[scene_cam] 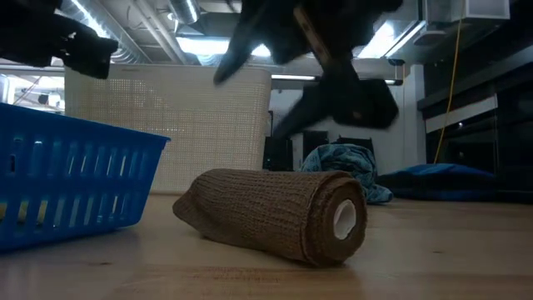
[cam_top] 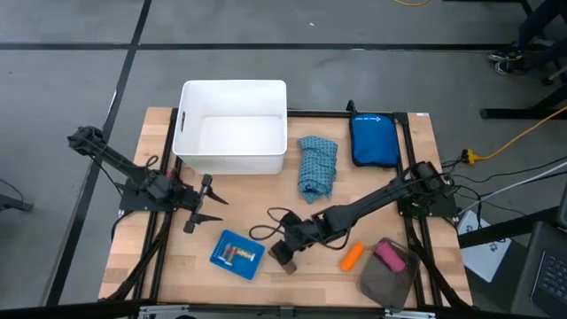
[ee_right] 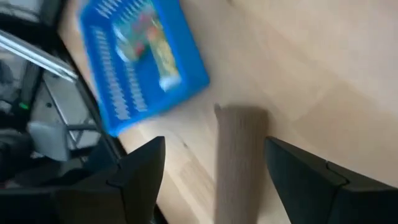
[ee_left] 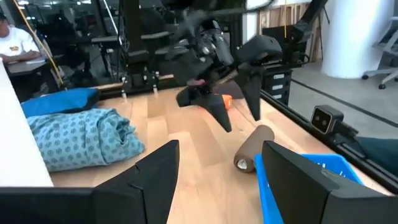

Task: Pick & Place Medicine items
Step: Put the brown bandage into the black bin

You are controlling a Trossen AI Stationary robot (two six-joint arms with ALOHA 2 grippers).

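Observation:
A brown bandage roll (cam_top: 283,256) lies on its side on the table, its open core (scene_cam: 345,219) facing the near edge. My right gripper (ee_right: 214,144) hangs open just above it, one finger on each side, touching nothing; it also shows in the high view (cam_top: 292,241). A blue basket (cam_top: 237,254) left of the roll holds small coloured pieces (ee_right: 149,43). The orange tube (cam_top: 352,257) lies on the wood to the right. The pink block (cam_top: 390,257) rests on a grey pouch (cam_top: 385,282). My left gripper (cam_top: 215,209) waits open at the table's left.
A white bin (cam_top: 232,126) stands at the far middle of the table. A crumpled teal cloth (cam_top: 317,167) and a blue pouch (cam_top: 373,140) lie to its right. A thin dark cable (cam_top: 266,226) loops near my right gripper. A person sits beyond the table (ee_left: 15,40).

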